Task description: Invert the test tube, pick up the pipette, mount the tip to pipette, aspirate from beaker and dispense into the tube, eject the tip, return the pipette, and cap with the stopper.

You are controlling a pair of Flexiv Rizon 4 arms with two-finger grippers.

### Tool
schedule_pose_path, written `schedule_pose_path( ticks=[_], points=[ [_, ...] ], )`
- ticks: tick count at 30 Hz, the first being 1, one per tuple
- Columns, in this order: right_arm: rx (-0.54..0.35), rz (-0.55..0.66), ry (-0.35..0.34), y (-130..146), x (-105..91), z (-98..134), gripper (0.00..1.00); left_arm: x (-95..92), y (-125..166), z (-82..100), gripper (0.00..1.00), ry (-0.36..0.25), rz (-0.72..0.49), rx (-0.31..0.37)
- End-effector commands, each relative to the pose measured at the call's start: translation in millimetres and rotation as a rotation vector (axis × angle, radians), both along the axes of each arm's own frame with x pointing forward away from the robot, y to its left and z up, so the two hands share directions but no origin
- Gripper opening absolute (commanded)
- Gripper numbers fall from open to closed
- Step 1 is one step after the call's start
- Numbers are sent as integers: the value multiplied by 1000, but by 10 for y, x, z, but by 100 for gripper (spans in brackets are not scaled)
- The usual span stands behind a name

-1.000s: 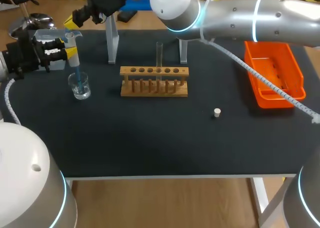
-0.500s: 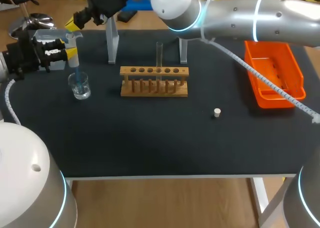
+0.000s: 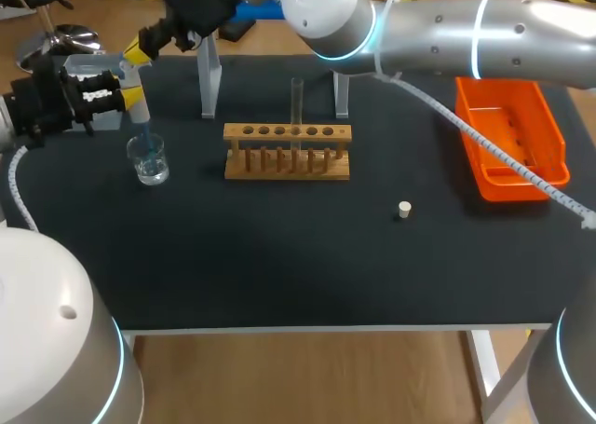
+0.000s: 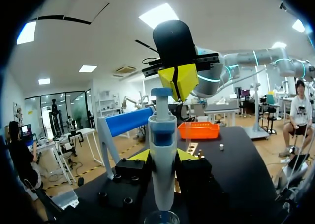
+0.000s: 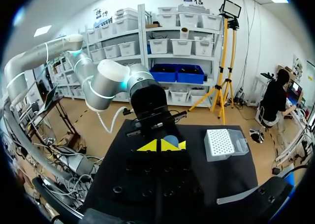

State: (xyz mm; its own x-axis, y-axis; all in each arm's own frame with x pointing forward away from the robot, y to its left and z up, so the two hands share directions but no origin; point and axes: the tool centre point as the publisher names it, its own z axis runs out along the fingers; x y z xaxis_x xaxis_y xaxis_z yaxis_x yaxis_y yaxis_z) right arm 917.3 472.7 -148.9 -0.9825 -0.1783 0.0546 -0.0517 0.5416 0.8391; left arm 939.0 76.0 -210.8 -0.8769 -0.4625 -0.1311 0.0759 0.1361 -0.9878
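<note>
In the head view, the left gripper (image 3: 126, 90) is clamped on the white-and-blue plastic pipette (image 3: 138, 109). The pipette's tip stands in the small clear glass beaker (image 3: 149, 160) at the left of the black table (image 3: 279, 266). The right gripper (image 3: 140, 49) sits over the pipette's top with its fingers pressed together, holding nothing. The clear glass test tube (image 3: 297, 96) stands upright in the wooden rack (image 3: 287, 154), and the small white stopper (image 3: 403, 210) lies well apart.

In the left wrist view, the pipette (image 4: 162, 135) is held between the left gripper's (image 4: 162, 157) own fingers, with the right gripper's (image 4: 178, 81) tips at its plunger.

In the right wrist view, the right gripper's (image 5: 161, 145) closed tips rest over the pipette's blue top (image 5: 171, 140).

This looks like the aspirating step. The next move likely calls for easing off the plunger with the tip submerged, then carrying the pipette to the tube. No writing on these things is legible.
</note>
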Motion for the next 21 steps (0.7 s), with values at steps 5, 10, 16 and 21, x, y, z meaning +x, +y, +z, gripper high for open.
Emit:
schedule_pose_path(
  ticks=[5, 10, 16, 21],
  points=[
    [-1, 1, -4, 14, 31, 15, 0, -4, -7, 7, 0, 0, -3, 1],
    [9, 4, -16, 4, 39, 96, 0, -4, -7, 7, 0, 0, -3, 1],
    [26, 0, -30, 1, 73, 200, 0, -4, -7, 7, 0, 0, -3, 1],
    [30, 2, -37, 27, 88, 224, 0, -4, -7, 7, 0, 0, -3, 1]
  ],
)
